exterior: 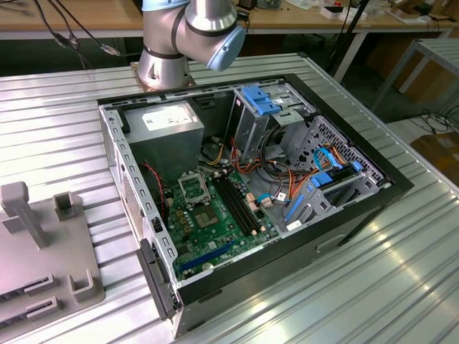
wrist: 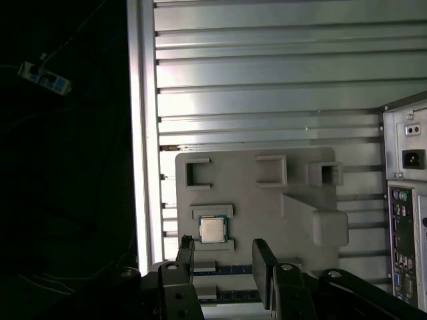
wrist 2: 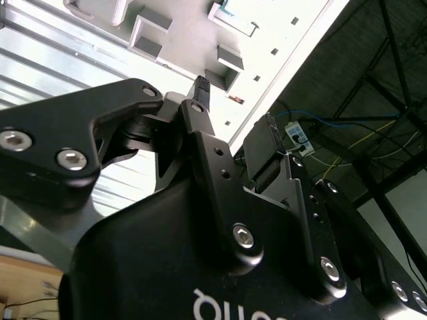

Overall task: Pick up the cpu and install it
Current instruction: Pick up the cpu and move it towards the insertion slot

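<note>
The cpu (wrist: 213, 230), a small square chip with a silver-grey face, lies flat in a shallow holder on the grey fixture plate (wrist: 267, 200). In the first wrist view my gripper (wrist: 225, 263) is open above the plate, with the black fingers (wrist: 185, 257) apart and nothing between them. The chip sits just beyond the fingertips, nearer one finger than the other. The second wrist view shows the same open gripper (wrist 2: 237, 107) over the plate (wrist 2: 193, 33). In the exterior view the green circuit board (exterior: 215, 229) lies in the open computer case, with its square socket (exterior: 192, 188) uncovered.
The open case (exterior: 358, 208) holds a power supply (exterior: 161, 125), drive cages with blue clips (exterior: 262, 100) and cables. The fixture plate (exterior: 43, 244) carries raised blocks and a post (exterior: 18, 208). The arm's base (exterior: 168, 61) stands behind the case. The ribbed metal table's edge (wrist: 141, 133) runs beside the plate.
</note>
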